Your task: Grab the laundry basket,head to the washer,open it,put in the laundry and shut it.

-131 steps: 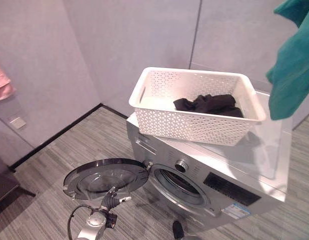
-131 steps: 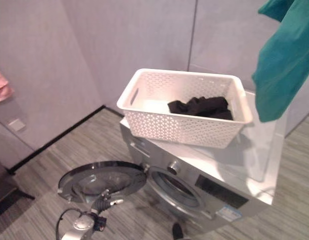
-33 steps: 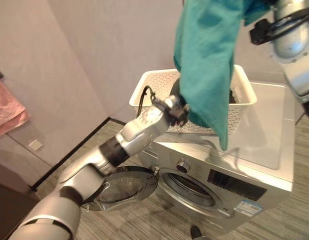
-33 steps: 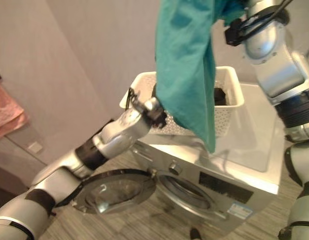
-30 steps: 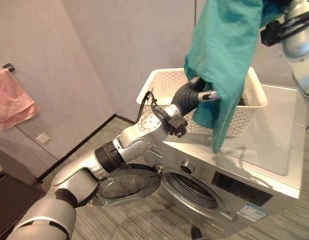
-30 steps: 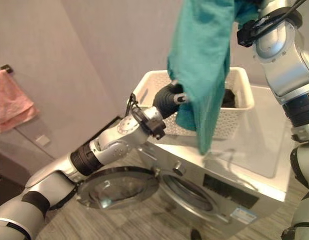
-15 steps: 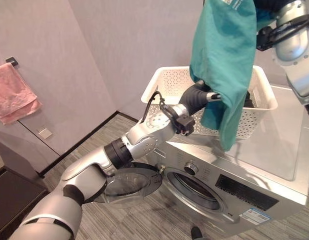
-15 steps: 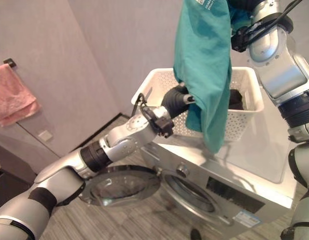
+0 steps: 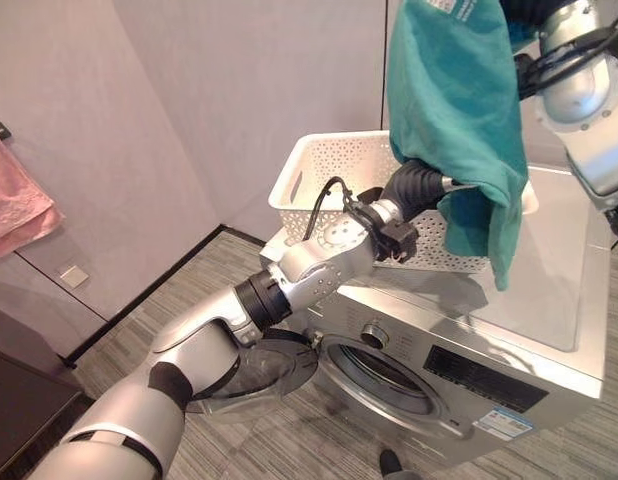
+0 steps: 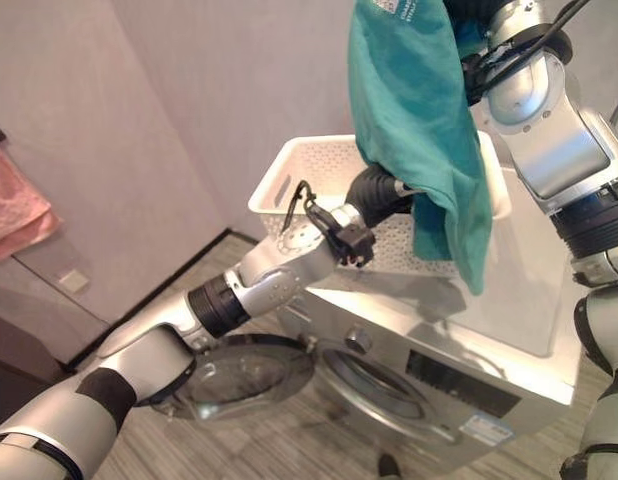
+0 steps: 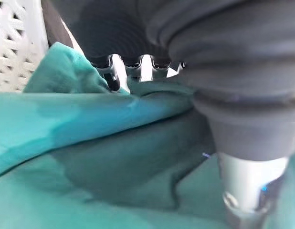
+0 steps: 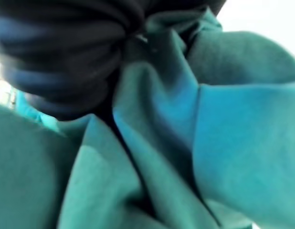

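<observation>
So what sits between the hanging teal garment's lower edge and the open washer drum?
In the left eye view, the washer's bare top panel lies between the teal garment and the drum opening.

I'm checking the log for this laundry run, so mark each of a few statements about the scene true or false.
1. The washer door is closed. False: it stands swung open, low at the front.
2. The white basket sits on top of the washer. True.
3. The teal garment lies inside the drum. False: it hangs in the air above the basket and washer top.
4. The left hand is at the lower part of the hanging garment. True.
5. A pink towel hangs on the wall at the left. True.
</observation>
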{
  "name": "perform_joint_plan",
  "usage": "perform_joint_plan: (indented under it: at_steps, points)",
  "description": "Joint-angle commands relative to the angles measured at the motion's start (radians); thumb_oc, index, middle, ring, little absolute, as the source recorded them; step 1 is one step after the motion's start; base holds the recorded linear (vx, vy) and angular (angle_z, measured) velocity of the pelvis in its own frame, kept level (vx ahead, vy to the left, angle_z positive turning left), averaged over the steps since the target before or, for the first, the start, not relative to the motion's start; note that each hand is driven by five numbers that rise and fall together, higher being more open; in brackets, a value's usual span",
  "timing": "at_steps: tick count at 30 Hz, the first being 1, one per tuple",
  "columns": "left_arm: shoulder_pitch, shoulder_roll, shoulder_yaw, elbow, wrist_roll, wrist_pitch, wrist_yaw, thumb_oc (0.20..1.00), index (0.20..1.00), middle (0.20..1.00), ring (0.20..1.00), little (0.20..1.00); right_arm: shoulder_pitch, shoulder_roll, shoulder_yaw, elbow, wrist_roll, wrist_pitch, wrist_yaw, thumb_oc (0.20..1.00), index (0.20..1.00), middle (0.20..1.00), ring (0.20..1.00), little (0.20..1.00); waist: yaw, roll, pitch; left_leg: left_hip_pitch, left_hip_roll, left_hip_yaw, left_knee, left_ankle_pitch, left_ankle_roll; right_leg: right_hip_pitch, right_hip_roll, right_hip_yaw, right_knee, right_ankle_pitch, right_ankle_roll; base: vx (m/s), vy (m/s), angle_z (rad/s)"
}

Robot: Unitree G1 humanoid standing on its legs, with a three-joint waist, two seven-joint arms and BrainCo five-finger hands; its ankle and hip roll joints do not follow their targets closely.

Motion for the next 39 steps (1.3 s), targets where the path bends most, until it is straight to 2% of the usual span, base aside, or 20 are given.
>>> perform_joint_plan:
  at_steps: [1,12,18,23,39]
  points:
    - [-0.074,-0.006,0.080,0.078,0.024,-0.086,0.015,1.000,1.000,1.000,1.000,1.000,-0.097,0.037,-0.021,0.024,0.019,-0.057,-0.015,0.200,0.200,0.200,0.200,0.200,0.004,-0.094,-0.026,-0.008,0.016,0.079,-0.006,-0.033,0.003,0.064,-0.011,0.012,0.040,-0.126,-0.012,0.00,-0.011,-0.14]
    - [-0.074,-0.040,0.138,0.127,0.018,-0.105,0.034,1.000,1.000,1.000,1.000,1.000,-0.054,0.081,-0.072,-0.046,0.004,-0.065,-0.033,0.200,0.200,0.200,0.200,0.200,-0.014,-0.091,-0.030,-0.006,0.018,0.095,-0.006,-0.037,0.003,0.057,-0.006,0.024,0.045,-0.128,-0.012,0.00,-0.005,-0.03]
    - [-0.073,-0.025,0.151,0.120,0.027,-0.113,0.025,1.000,1.000,1.000,1.000,1.000,-0.021,0.096,-0.106,-0.076,0.015,-0.080,-0.035,0.200,0.200,0.200,0.200,0.200,-0.021,-0.086,-0.031,-0.003,0.019,0.107,-0.006,-0.040,0.003,0.048,-0.005,0.035,0.046,-0.127,-0.011,0.00,-0.003,-0.08]
    - [-0.085,-0.016,0.197,0.142,0.066,-0.132,0.044,1.000,1.000,1.000,1.000,1.000,0.024,0.116,-0.138,-0.123,0.020,-0.095,-0.021,0.200,0.200,0.200,0.200,0.200,-0.027,-0.080,-0.031,0.001,0.019,0.116,-0.006,-0.042,0.005,0.046,-0.002,0.040,0.050,-0.132,-0.010,0.01,-0.003,-0.04]
    - [-0.082,-0.034,0.245,0.182,0.137,-0.144,0.070,1.000,1.000,1.000,1.000,1.000,0.078,0.162,-0.185,-0.176,0.050,-0.134,-0.008,0.200,0.200,0.200,0.200,0.200,-0.036,-0.088,-0.031,0.000,0.028,0.131,-0.006,-0.042,0.003,0.037,0.003,0.038,0.058,-0.143,-0.009,0.00,0.000,-0.03]
